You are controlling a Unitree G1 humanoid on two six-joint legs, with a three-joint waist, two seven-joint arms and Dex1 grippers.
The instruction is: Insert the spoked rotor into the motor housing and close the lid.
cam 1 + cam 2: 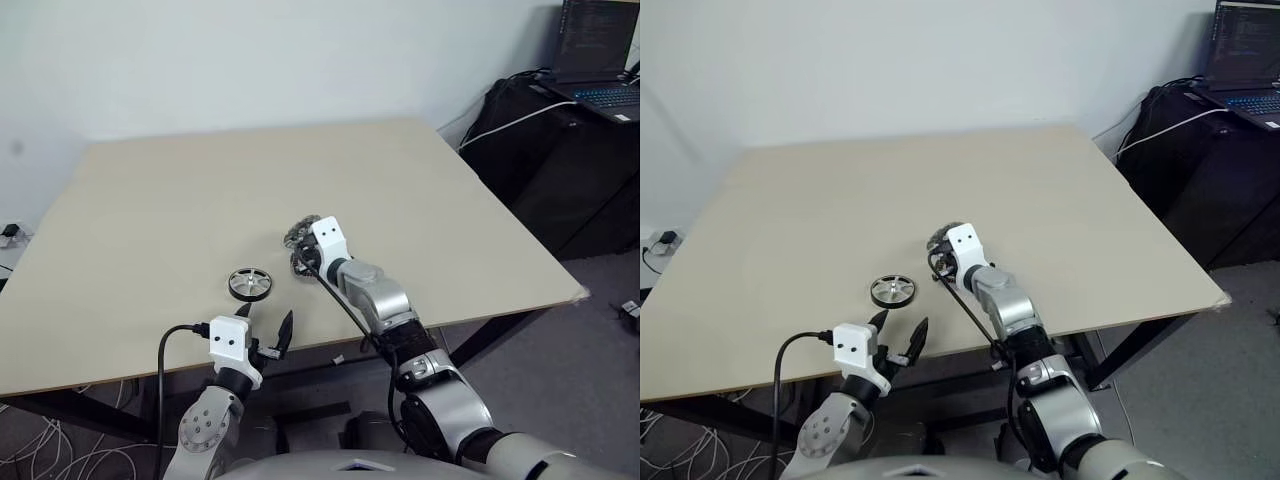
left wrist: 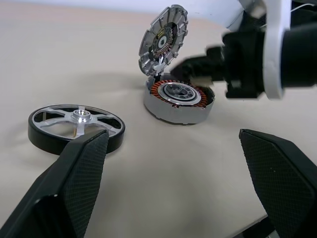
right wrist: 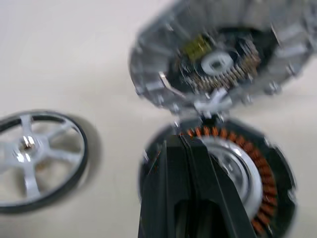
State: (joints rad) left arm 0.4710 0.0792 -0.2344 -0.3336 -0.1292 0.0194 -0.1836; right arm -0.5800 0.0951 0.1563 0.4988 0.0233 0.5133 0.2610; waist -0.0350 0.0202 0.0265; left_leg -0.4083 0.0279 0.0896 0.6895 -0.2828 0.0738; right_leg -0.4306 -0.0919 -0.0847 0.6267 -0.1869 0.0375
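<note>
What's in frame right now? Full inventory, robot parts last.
table: 1, light beige, fills the middle of the scene
spoked rotor: 1, black rim, silver spokes, flat on the table near its front edge
motor housing: 1, silver with copper windings, on the table beside the rotor
lid: 1, silver-grey, standing open above the housing
laptop: 1, dark, screen lit, far right
left hand: black fingers open, near the rotor
right hand: black fingers shut, at the housing
</note>
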